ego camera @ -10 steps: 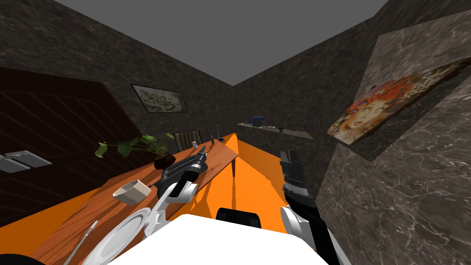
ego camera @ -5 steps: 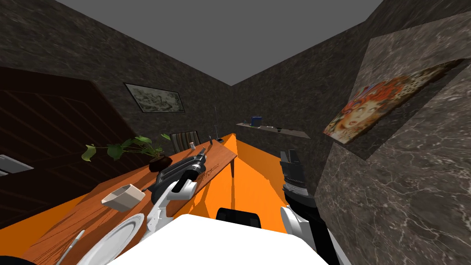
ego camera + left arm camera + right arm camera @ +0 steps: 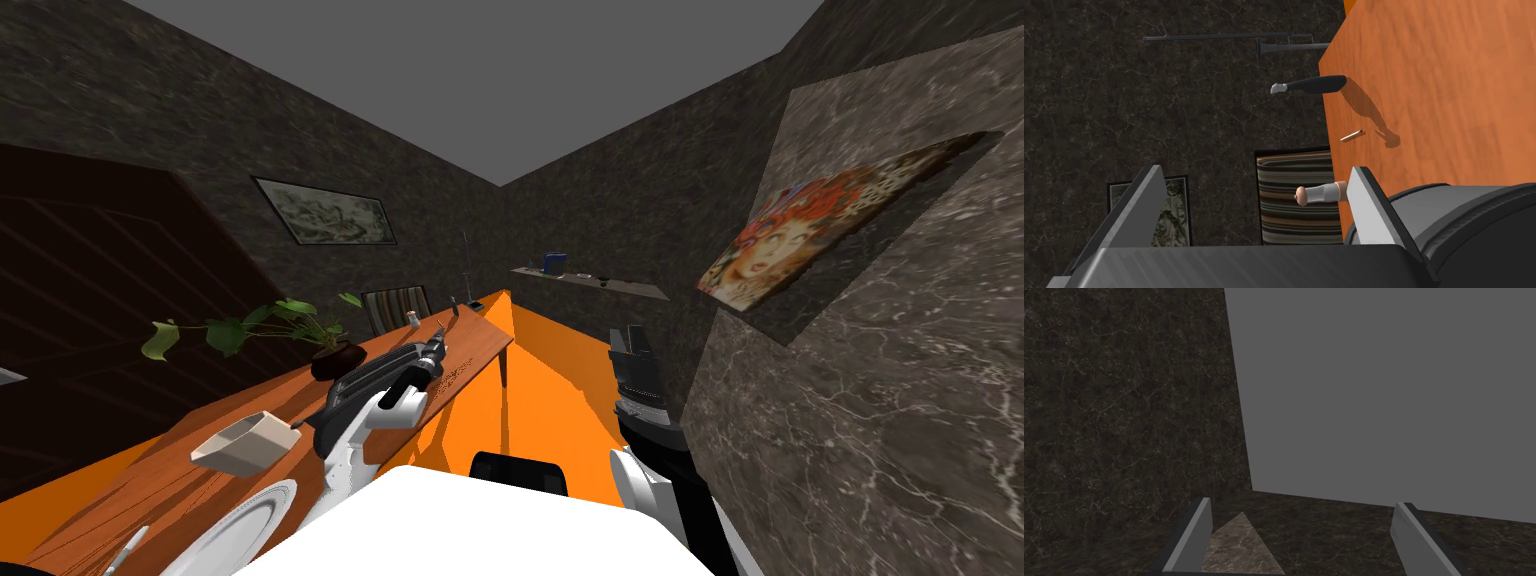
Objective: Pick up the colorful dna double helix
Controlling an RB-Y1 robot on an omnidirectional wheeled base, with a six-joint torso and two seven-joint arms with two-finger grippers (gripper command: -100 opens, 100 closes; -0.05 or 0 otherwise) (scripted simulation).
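Note:
My left gripper [image 3: 436, 348] hangs open over the far part of a long wooden table [image 3: 470, 360]. In the left wrist view its fingers [image 3: 1145, 197] are wide apart with nothing between them. Past them, a small pale shaker [image 3: 1319, 193], a dark thing with a white tip [image 3: 1309, 85] and a short stick [image 3: 1352, 135] are on the table [image 3: 1449, 100]. My right gripper [image 3: 630, 342] is raised beside the marbled wall, open and empty [image 3: 1302, 505]. A far wall shelf [image 3: 625, 289] holds a blue object [image 3: 553, 262] and small things too tiny to tell apart.
Near me on the table are a potted plant [image 3: 335, 357], a pale box-like cup [image 3: 242, 444] and a white plate [image 3: 235, 525]. A striped chair [image 3: 397, 303] is at the table's far side. A marbled wall with a portrait [image 3: 800, 235] is close on my right. The floor [image 3: 555, 380] is orange.
The whole head view has shifted: the table, plant, cup and plate slid left and down, so I have turned or moved. Both grippers stay open.

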